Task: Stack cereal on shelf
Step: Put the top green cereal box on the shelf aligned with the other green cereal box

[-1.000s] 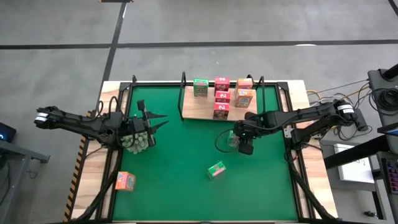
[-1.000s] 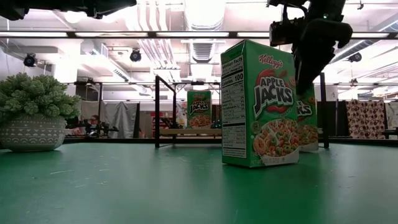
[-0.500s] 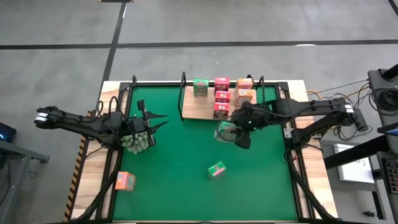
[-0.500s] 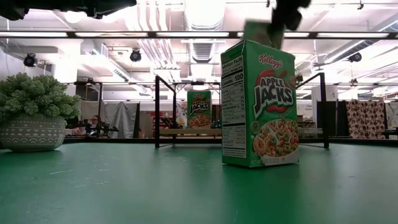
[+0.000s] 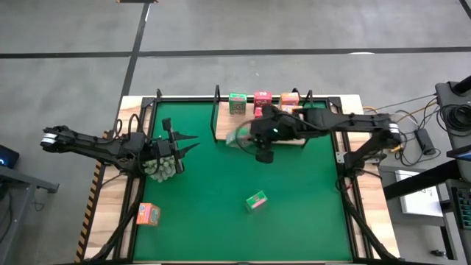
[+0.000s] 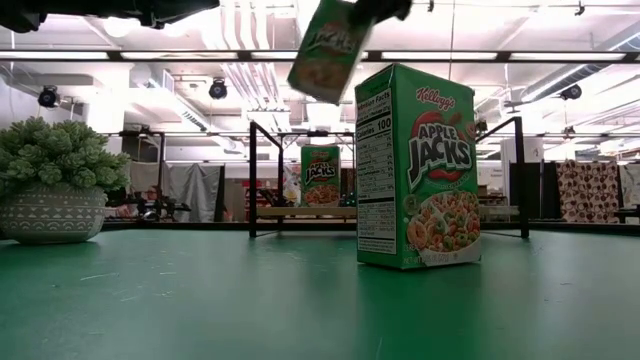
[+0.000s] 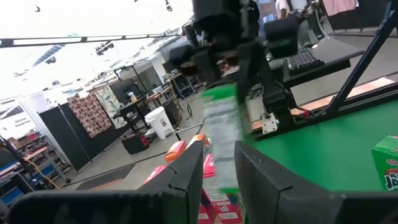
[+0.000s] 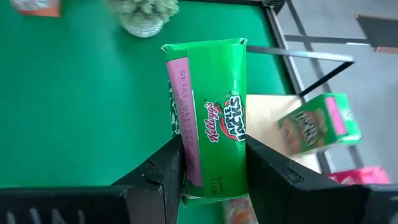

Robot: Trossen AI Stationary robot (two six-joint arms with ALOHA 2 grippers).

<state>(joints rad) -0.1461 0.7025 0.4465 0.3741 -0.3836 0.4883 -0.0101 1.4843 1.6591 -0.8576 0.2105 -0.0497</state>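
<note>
You've got a green cereal box pinched between the right gripper's fingers, one finger flat on each broad side. In the high view that box is a blur just left of the gripper, held in the air over the front edge of the shelf. The low view shows it tilted, hanging near the top of the picture, clear of the mat.

On the shelf board you can see one green box at the back left, a pink-red box beside it, and an orange box further right; the arm covers the rest of the board, so you can't count what's under it.

Off the shelf: a second green box stands on the green mat toward the near middle, upright in the low view. An orange box lies at the mat's near left corner.

Left gripper sits out at the left side of the mat, just beside the potted spiky plant, and from the left wrist view its fingers stand slightly apart with nothing between them.
</note>
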